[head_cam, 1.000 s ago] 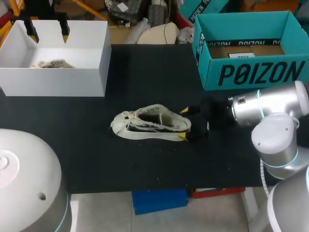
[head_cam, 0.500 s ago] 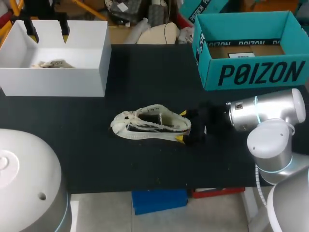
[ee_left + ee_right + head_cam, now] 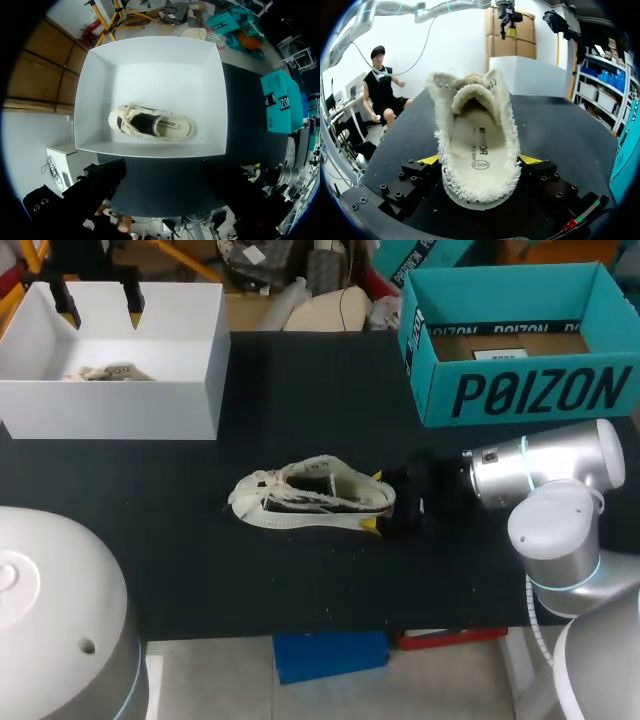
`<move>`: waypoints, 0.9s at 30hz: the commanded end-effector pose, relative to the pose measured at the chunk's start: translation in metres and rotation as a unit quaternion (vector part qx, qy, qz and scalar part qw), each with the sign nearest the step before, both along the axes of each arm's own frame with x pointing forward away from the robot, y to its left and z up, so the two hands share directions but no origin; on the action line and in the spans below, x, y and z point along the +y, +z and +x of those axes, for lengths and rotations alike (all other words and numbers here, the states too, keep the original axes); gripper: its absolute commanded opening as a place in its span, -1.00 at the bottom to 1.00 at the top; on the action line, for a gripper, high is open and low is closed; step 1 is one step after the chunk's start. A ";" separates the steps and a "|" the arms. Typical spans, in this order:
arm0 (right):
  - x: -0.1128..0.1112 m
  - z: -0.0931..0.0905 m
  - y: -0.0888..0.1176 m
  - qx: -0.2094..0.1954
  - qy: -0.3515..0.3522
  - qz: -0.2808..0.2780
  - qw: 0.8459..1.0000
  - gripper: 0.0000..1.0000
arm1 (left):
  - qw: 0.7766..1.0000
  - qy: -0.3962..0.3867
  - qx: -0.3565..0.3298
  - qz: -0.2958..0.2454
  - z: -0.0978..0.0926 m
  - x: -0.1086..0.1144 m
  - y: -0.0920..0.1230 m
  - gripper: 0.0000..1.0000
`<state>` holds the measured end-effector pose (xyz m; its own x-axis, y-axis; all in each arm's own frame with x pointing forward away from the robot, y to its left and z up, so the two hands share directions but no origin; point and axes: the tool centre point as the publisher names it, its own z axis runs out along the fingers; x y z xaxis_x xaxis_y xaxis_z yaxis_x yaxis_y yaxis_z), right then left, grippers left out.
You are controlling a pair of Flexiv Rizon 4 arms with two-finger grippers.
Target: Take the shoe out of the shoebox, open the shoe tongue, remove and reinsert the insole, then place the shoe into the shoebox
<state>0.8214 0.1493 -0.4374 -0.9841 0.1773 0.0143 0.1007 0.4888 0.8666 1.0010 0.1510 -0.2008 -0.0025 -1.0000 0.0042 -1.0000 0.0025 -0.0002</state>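
Shoe (image 3: 312, 497), cream, fuzzy and fringed, lies midway on the black desk (image 3: 300, 580), well off every edge. Right gripper (image 3: 374, 501) straddles its heel, jaws wide. Teal cardboard shoebox (image 3: 520, 390) sits at the far right corner; left gripper (image 3: 100, 312) hangs, jaws wide, above the white box (image 3: 110, 405) at the far left corner.

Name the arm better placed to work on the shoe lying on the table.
Right: the right gripper sits at the shoe's heel, while the left gripper hangs over the white box, well away.
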 end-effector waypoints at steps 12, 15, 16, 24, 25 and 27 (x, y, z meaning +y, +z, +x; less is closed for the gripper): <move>0.001 0.002 -0.003 0.001 0.000 -0.001 1.000 -1.00 | 0.996 0.080 -0.028 0.032 -0.050 -0.132 0.016 1.00; 0.001 0.002 -0.003 0.001 0.000 -0.001 1.000 -1.00 | 0.996 0.078 -0.036 0.035 -0.071 -0.168 0.010 1.00; 0.001 0.002 -0.003 0.001 0.000 -0.001 1.000 -1.00 | 0.996 0.076 -0.037 0.033 -0.076 -0.175 0.009 1.00; 0.001 0.002 -0.003 0.001 0.000 -0.001 1.000 -1.00 | 0.999 0.010 -0.035 0.028 -0.143 -0.253 -0.015 1.00; 0.001 0.002 -0.003 0.001 0.000 -0.001 1.000 -1.00 | 0.999 0.003 -0.039 0.028 -0.149 -0.258 -0.017 1.00; 0.001 0.002 -0.003 0.001 0.000 -0.001 1.000 -1.00 | 0.999 -0.021 -0.028 0.039 -0.169 -0.273 -0.030 1.00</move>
<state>0.8216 0.1492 -0.4374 -0.9843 0.1759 0.0156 0.1011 0.4890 0.8664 0.8559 -0.0981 -0.2149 -0.0243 -0.9987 -0.0459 -0.9996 0.0248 -0.0102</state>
